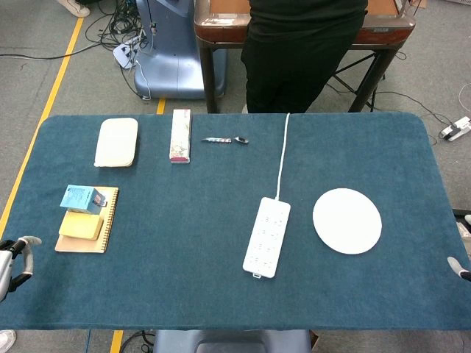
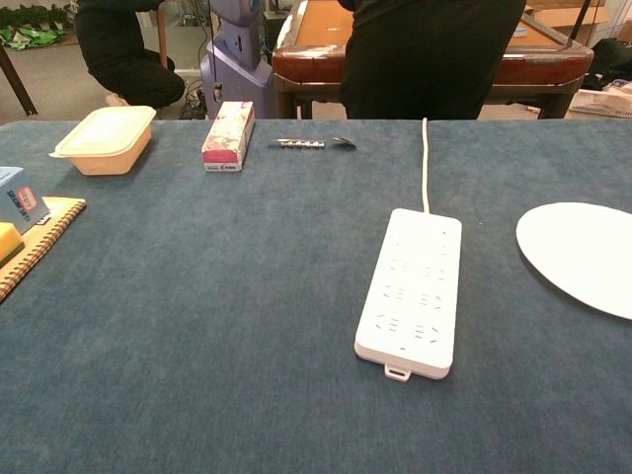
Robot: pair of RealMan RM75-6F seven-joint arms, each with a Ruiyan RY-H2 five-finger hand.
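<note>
My left hand (image 1: 15, 263) shows only at the table's left edge in the head view, fingers apart and holding nothing. It is nearest the spiral notebook (image 1: 109, 219), which carries a yellow pad (image 1: 81, 225) and a small blue box (image 1: 82, 198). Only two fingertips of my right hand (image 1: 459, 268) show at the right edge, close to the white round plate (image 1: 347, 220). A white power strip (image 1: 267, 236) lies in the middle, its cord running to the far edge. The chest view shows neither hand.
Along the far side lie a cream lidded container (image 1: 116, 142), a pink and white box (image 1: 180, 135) and a small spoon (image 1: 226, 140). A person in black (image 1: 302, 51) stands behind the blue-covered table (image 1: 184, 279), before a brown table (image 1: 383, 29).
</note>
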